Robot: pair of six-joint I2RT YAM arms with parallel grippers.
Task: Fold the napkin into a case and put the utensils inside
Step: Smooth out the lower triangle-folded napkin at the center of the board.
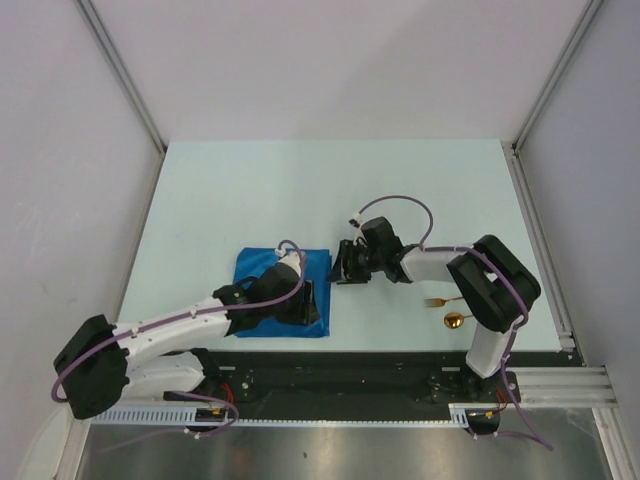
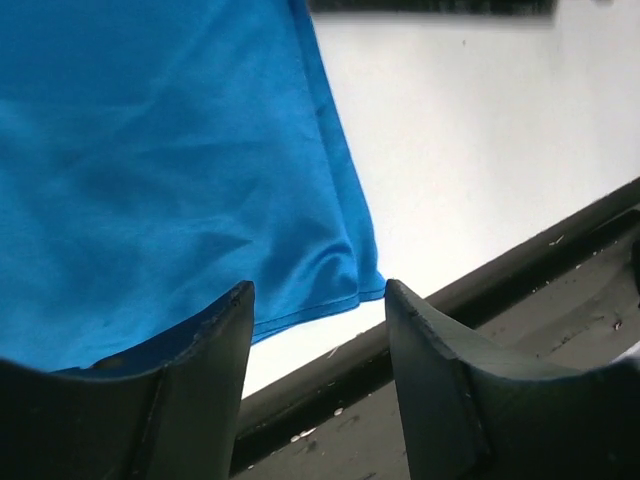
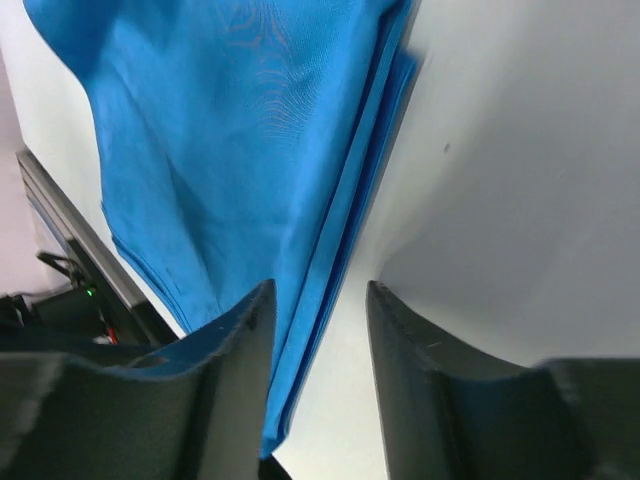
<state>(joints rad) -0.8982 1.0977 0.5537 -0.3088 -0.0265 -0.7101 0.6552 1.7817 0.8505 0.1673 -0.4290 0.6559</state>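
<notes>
Folding step: napkin [image 1: 262, 266] lies doubled on counter [image 1: 300, 190], near front edge (fold not finished). Left gripper [image 2: 318, 292] at its corner, right gripper [image 3: 320, 288] at layered edge, both parted, empty. Next: pinch edge, fold over. Utensils [image 1: 453, 320] apart, right.

The napkin [image 1: 262, 272] lies on the table [image 1: 300, 190] by its near edge, left of the middle. The left gripper [image 1: 308, 300] hangs over its right side, the right gripper [image 1: 343, 268] just beside that side. The fork [image 1: 435, 301] and spoon [image 1: 455, 320] lie towards the near right corner.
</notes>
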